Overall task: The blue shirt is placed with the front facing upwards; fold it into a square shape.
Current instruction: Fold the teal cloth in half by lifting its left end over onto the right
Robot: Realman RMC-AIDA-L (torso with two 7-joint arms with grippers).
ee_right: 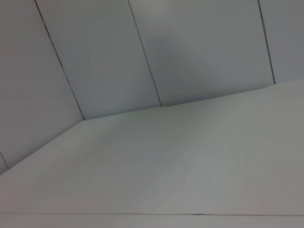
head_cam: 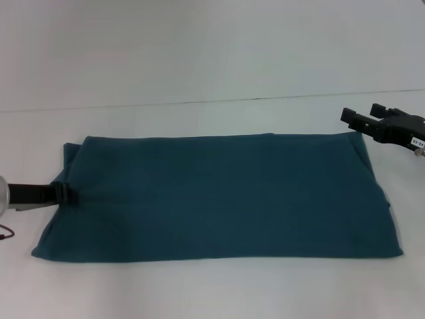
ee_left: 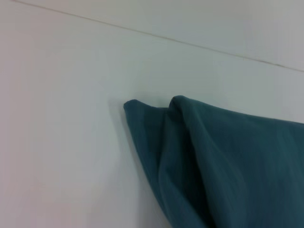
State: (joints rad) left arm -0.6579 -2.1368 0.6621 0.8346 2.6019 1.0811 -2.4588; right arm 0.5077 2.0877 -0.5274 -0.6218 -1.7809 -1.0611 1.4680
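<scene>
The blue shirt (head_cam: pixel 219 199) lies flat on the white table as a wide rectangle, plain side up, with no lettering showing. My left gripper (head_cam: pixel 66 195) sits low at the middle of the shirt's left edge, touching the cloth. My right gripper (head_cam: pixel 352 118) hovers just beyond the shirt's far right corner, a little above the table. The left wrist view shows a layered, folded corner of the shirt (ee_left: pixel 228 161) on the table. The right wrist view shows no cloth at all.
The white table (head_cam: pixel 199 286) runs to a back edge (head_cam: pixel 199 101) with a pale wall behind it. Grey wall panels (ee_right: pixel 142 57) and bare tabletop fill the right wrist view. A thin cable (head_cam: pixel 6 232) lies by the left arm.
</scene>
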